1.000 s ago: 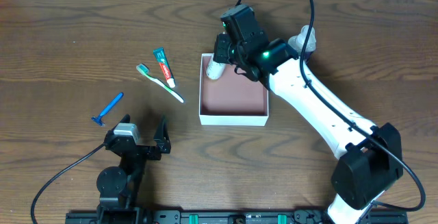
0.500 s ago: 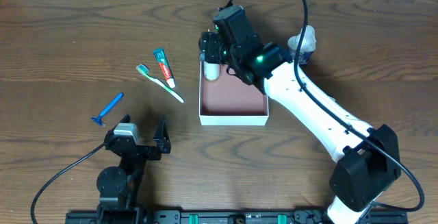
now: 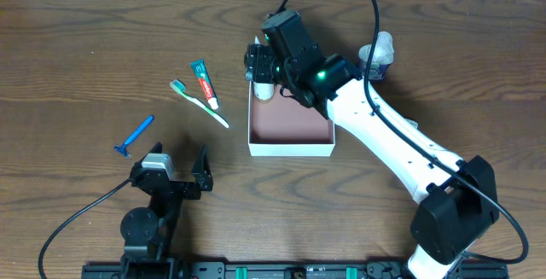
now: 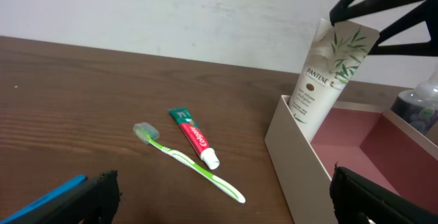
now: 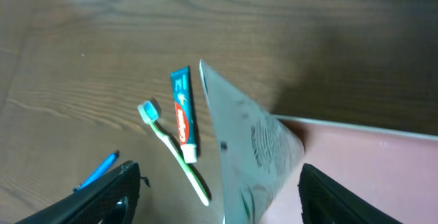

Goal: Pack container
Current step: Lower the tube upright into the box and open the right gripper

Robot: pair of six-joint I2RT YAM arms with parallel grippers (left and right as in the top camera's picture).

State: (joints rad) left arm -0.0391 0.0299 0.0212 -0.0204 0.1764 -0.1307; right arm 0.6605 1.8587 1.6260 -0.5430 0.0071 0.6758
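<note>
So here's where we're at. The white box (image 3: 294, 117) sits a bit right of the middle of the wooden table (image 3: 85, 49), pinkish inside facing up. A white shampoo tube (image 4: 321, 80) stands in its far left corner, leaning against the wall there with its top poking well above the rim.

The right gripper (image 3: 264, 66) hangs right over that corner. On the right wrist view we see its fingers (image 5: 120, 190) spread wide, with the tube between them and a gap on either side, so we'd call it open and not pinching anything.

The left gripper (image 3: 178, 166) is down at the near edge of the table, well apart from the box, fingers wide open with nothing between them.

Left of the box, lying flat on the wood: a toothpaste tube (image 3: 203, 84) and a toothbrush (image 3: 200, 103) just beside each other, then a blue razor (image 3: 135, 135) further left. A clear bottle (image 3: 377, 55) stands off past the box's far right corner.
</note>
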